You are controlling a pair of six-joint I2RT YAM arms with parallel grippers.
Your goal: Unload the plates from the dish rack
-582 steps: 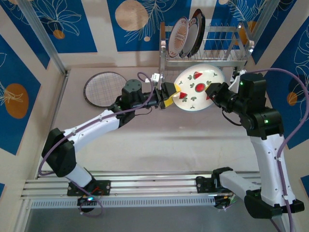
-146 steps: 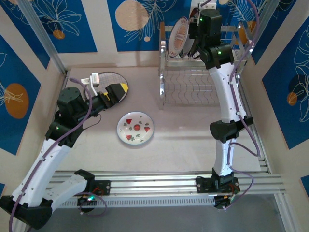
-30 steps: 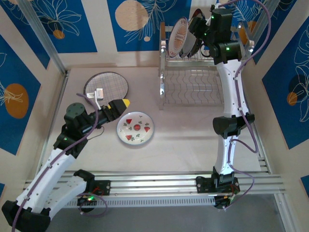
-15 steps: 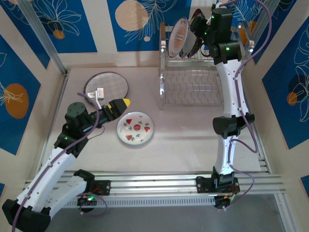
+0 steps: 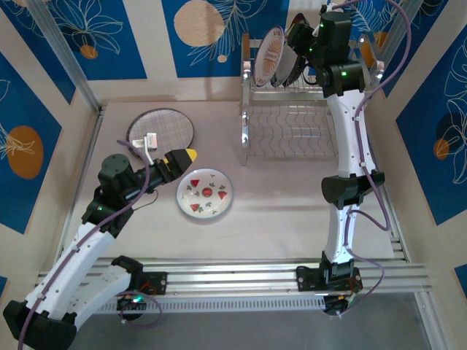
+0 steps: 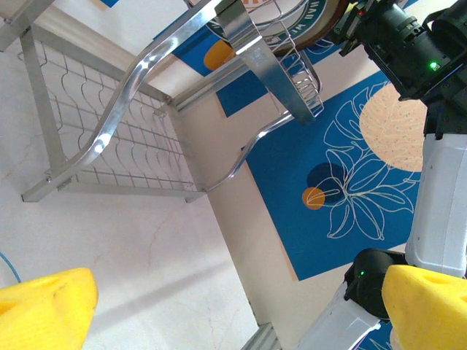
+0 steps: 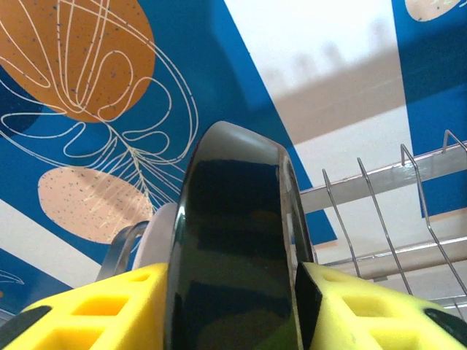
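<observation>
Right gripper (image 7: 233,310): part open around the dark-rimmed plate (image 7: 233,219), which stood upright in the upper tier.
Left gripper (image 6: 233,310): jaws wide apart, holding nothing.
Dish rack (image 5: 245,109): at the table's (image 5: 277,219) far edge.
Strawberry plate (image 5: 205,193): flat, mid-table.
Plaid plate (image 5: 157,130): flat, towards the far left corner.

Dish rack (image 6: 255,55): polished chrome metal wire and bar, mirror-bright. Dark plate (image 7: 233,240): glossy glaze, reflections noted. Pads (image 7: 357,306) of right gripper (image 7: 233,313): yellow, matt, moulded with recessed cells. Table (image 5: 277,211): pale, smooth, matt, faintly veined. Strawberry plate (image 5: 205,193): smooth white glaze.
</observation>
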